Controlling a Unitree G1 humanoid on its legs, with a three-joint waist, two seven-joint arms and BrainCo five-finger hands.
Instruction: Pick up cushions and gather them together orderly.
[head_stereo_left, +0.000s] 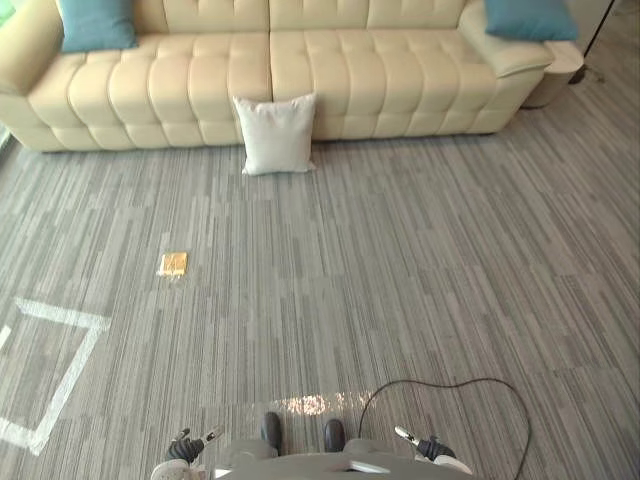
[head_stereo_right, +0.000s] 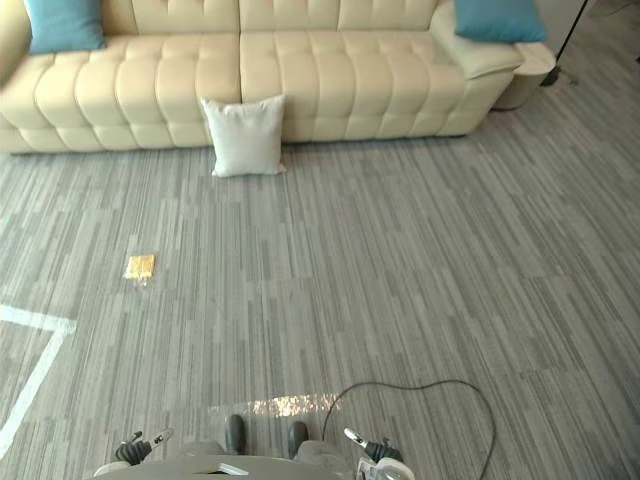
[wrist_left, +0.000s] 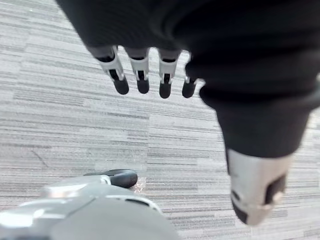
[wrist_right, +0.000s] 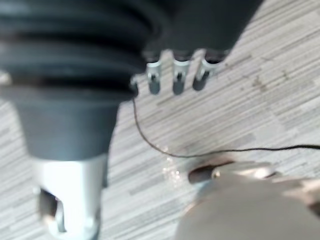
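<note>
Left hand (wrist_left: 141, 75), right hand (wrist_right: 178, 77) hang loose, empty: cushions far off. White square fabric cushion (head_stereo_left: 277, 133) on grey carpet floor (head_stereo_left: 420, 270) leans on cream padded sofa (head_stereo_left: 400, 70) front edge. Teal fabric cushion (head_stereo_left: 97, 23) at sofa's left end, second teal cushion (head_stereo_left: 530, 18) at right end.

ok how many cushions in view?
3: white cushion on the floor against the sofa, left teal cushion and right teal cushion at its ends. More may be off-frame.

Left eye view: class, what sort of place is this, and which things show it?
Probably a living room or lounge: a long cream tufted sofa, teal cushions on it, and a white cushion standing on grey striped carpet against its front.
</note>
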